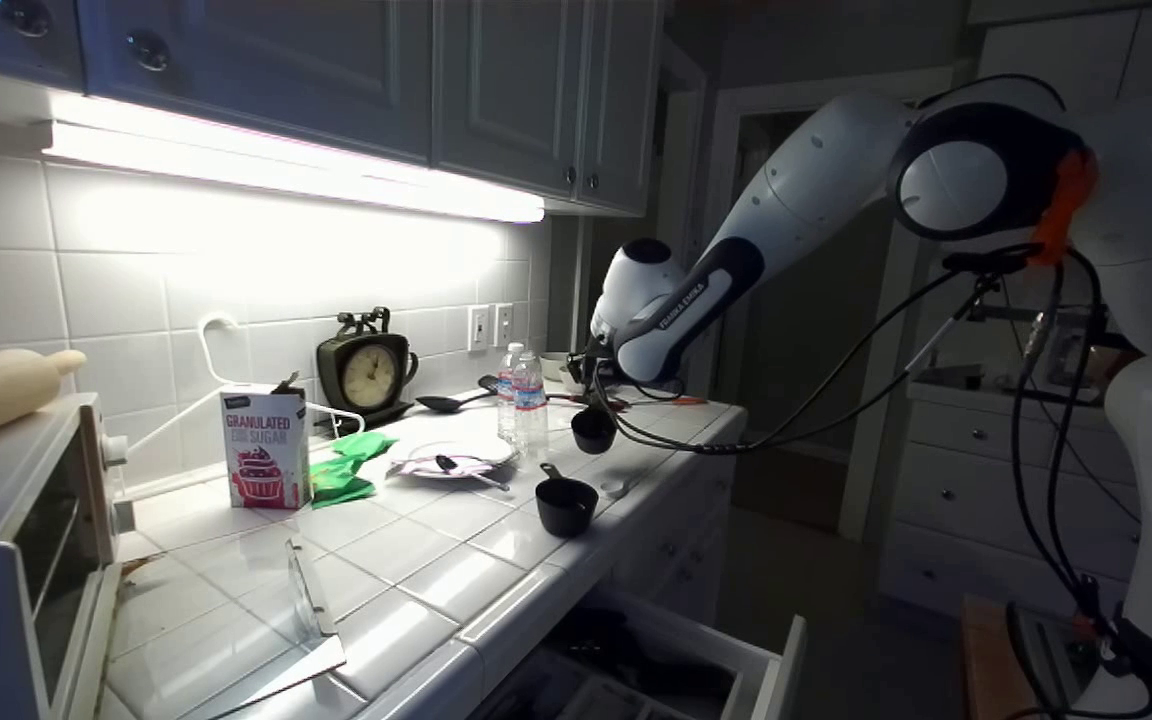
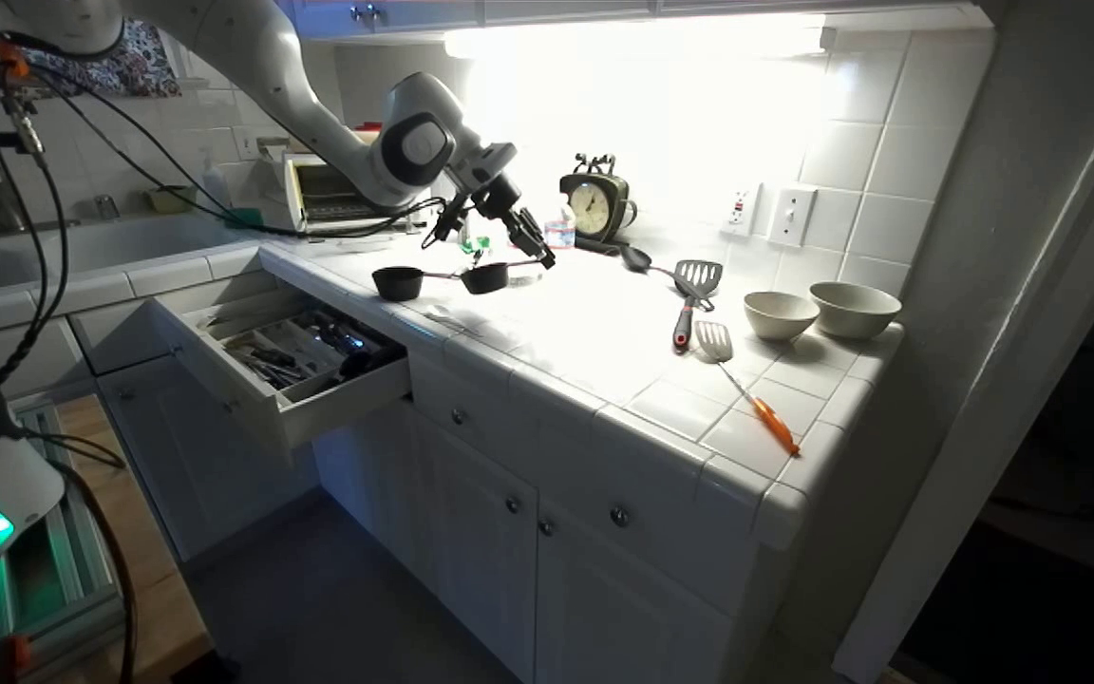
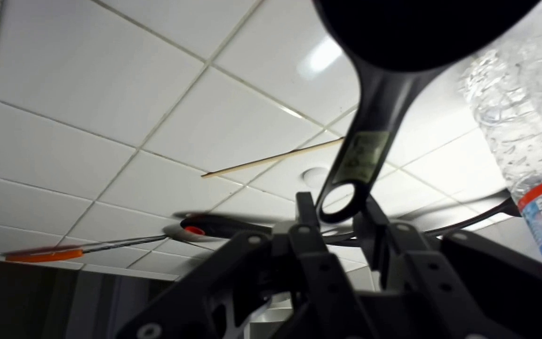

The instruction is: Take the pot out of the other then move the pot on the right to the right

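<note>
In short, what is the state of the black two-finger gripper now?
Black two-finger gripper: closed, holding the round black pot by its ring-ended handle.

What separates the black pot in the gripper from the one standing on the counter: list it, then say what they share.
The gripper has the held pot by its handle's end; the standing pot rests on the counter, its handle free.
The held pot looks smaller than the standing pot in both exterior views.
The standing pot is nearer the open drawer than the held pot.
Both are black with one handle each.
</note>
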